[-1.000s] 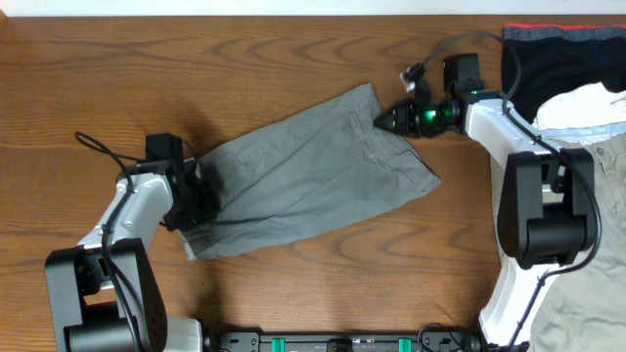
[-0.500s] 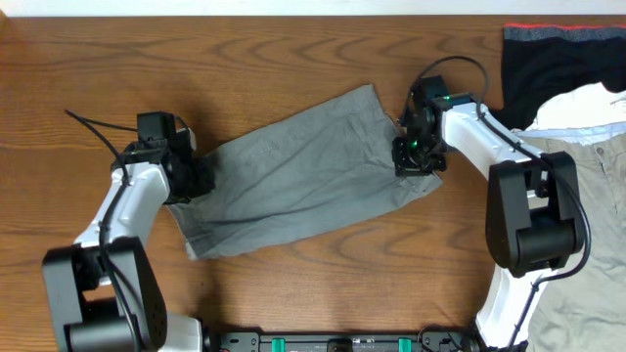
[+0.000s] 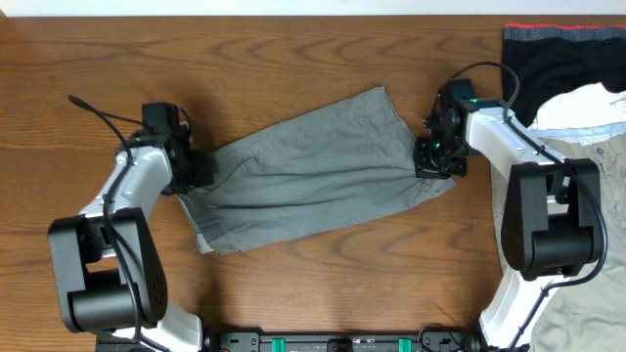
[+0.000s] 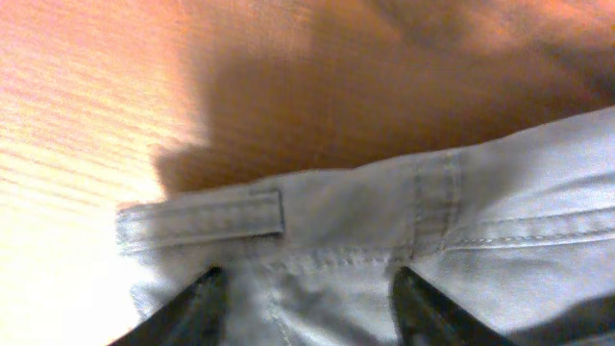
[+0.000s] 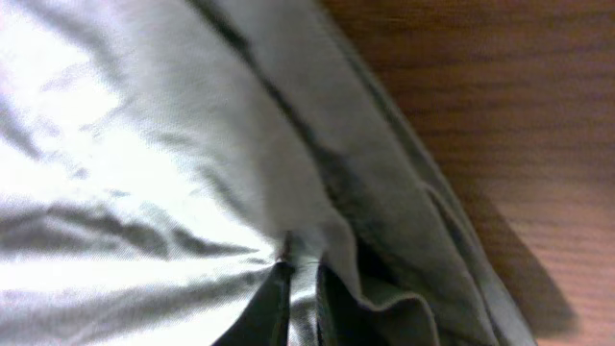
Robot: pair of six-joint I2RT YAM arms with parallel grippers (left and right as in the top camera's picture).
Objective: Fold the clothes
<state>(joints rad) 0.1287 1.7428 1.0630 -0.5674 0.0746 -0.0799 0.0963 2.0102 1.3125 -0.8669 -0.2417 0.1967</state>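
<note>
The grey shorts (image 3: 303, 186) lie flat across the middle of the wooden table, with the waistband end at the left. My left gripper (image 3: 194, 174) sits at that left end. In the left wrist view its fingers (image 4: 312, 303) are spread wide over the waistband and belt loop (image 4: 207, 216), open on the cloth. My right gripper (image 3: 433, 166) is at the shorts' right edge. In the right wrist view its fingers (image 5: 300, 288) are pinched on a fold of the grey fabric (image 5: 144, 144).
A black garment with a red edge (image 3: 558, 59) lies at the back right. Pale beige trousers (image 3: 602, 147) are heaped along the right side, close to my right arm. Bare wood table (image 3: 293, 59) surrounds the shorts.
My right gripper dropped from the upper hem onto the shorts' right edge, closed on it and drew the shorts a little to the right. My left gripper shifted slightly up along the waistband.
</note>
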